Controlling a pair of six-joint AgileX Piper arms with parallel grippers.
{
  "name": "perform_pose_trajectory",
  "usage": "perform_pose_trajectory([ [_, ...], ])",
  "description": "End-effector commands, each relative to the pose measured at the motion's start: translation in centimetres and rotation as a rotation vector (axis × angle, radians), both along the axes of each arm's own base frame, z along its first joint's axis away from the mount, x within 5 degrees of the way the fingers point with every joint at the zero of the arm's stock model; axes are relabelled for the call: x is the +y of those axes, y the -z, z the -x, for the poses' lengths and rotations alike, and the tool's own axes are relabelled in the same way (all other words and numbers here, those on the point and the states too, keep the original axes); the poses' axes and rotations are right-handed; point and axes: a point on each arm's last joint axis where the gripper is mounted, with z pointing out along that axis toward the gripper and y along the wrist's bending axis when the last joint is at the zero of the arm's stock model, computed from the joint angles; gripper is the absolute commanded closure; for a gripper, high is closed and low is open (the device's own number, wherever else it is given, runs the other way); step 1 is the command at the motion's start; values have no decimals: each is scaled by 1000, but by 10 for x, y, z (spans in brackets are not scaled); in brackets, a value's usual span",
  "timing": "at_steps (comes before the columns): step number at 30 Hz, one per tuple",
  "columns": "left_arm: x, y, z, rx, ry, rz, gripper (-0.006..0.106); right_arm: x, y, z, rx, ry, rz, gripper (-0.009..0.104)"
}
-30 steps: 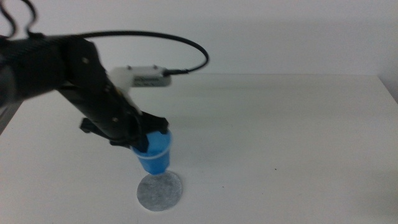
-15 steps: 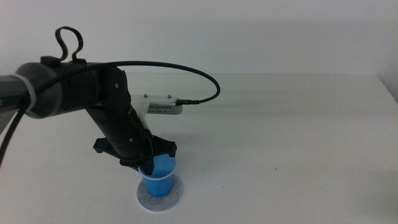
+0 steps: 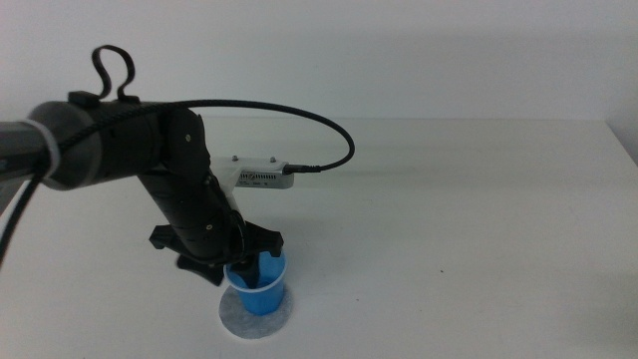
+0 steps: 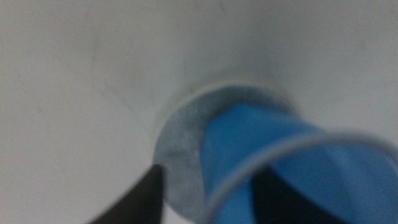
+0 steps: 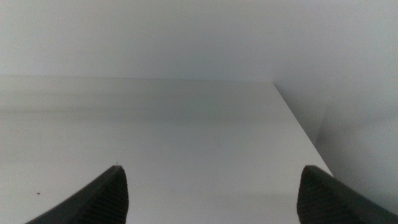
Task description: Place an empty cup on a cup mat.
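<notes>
The blue cup stands upright on the grey speckled cup mat near the table's front, left of the middle. My left gripper comes from the left and straddles the cup's rim, one jaw inside the cup and one outside. In the left wrist view the cup is empty and sits on the mat; the left gripper is open, with a strip of mat showing between the outer jaw and the cup wall. My right gripper is open and empty, out of the middle view.
The white table stretches to the right and back. The left arm's black cable loops above the table behind the cup. The table's right edge shows in the right wrist view.
The left gripper has carried the cup forward and down onto the mat. The cup now rests on it, and the arm has settled slightly lower.
</notes>
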Motion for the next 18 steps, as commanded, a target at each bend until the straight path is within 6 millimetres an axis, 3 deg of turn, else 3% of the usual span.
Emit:
perform_pose_trajectory([
  [1, 0, -15, 7, -8, 24, 15, 38, 0, 0, 0, -8, 0, 12, 2],
  [4, 7, -41, 14, -77, 40, 17, 7, 0, 0, 0, -8, 0, 12, 2],
  [8, 21, -82, 30, -172, 70, 78, 7, 0, 0, 0, -8, 0, 12, 2],
  [11, 38, -119, 48, -226, -16, 177, 7, 0, 0, 0, -8, 0, 12, 2],
  [18, 74, -187, 98, -580, 45, 145, 7, 0, 0, 0, -8, 0, 12, 2],
])
